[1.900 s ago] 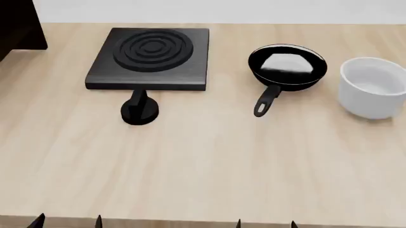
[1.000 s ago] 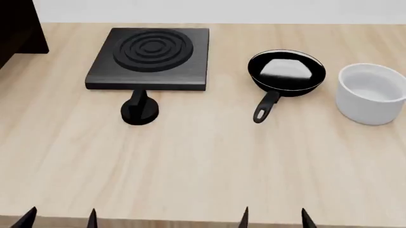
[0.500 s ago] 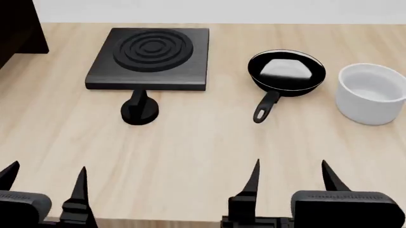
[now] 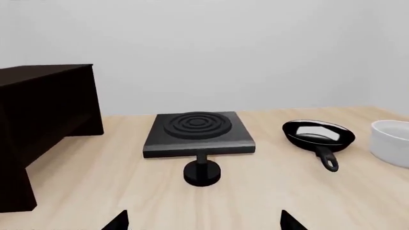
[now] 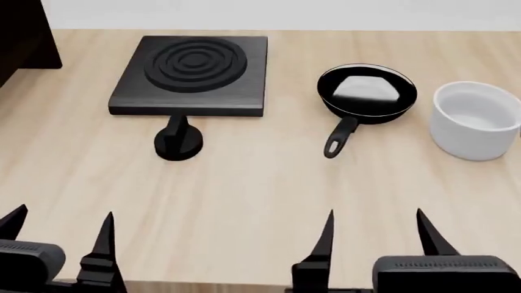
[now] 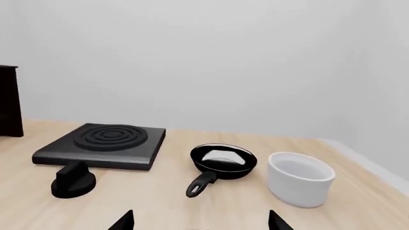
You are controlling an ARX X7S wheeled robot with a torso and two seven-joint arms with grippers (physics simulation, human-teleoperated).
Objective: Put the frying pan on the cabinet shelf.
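Note:
The frying pan [image 5: 367, 91] is small, round, glossy black, with its short handle [image 5: 338, 138] pointing toward me. It sits on the wooden table, right of centre, and shows in the left wrist view [image 4: 319, 135] and right wrist view [image 6: 223, 161]. The dark cabinet [image 4: 38, 124] stands at the far left; only its corner [image 5: 24, 33] shows in the head view. My left gripper [image 5: 58, 229] is open and empty at the near left edge. My right gripper [image 5: 376, 229] is open and empty at the near edge, in front of the pan.
A square black plate with concentric rings [image 5: 192, 73] lies left of the pan, with a black knob [image 5: 179, 140] in front of it. A white cylindrical pot [image 5: 476, 119] stands right of the pan. A pale wall rises behind the table.
Both grippers have risen into the head view from the near edge, from just fingertips to fingers and bodies. The view has not shifted. The pan and white pot have moved slightly toward the near edge.

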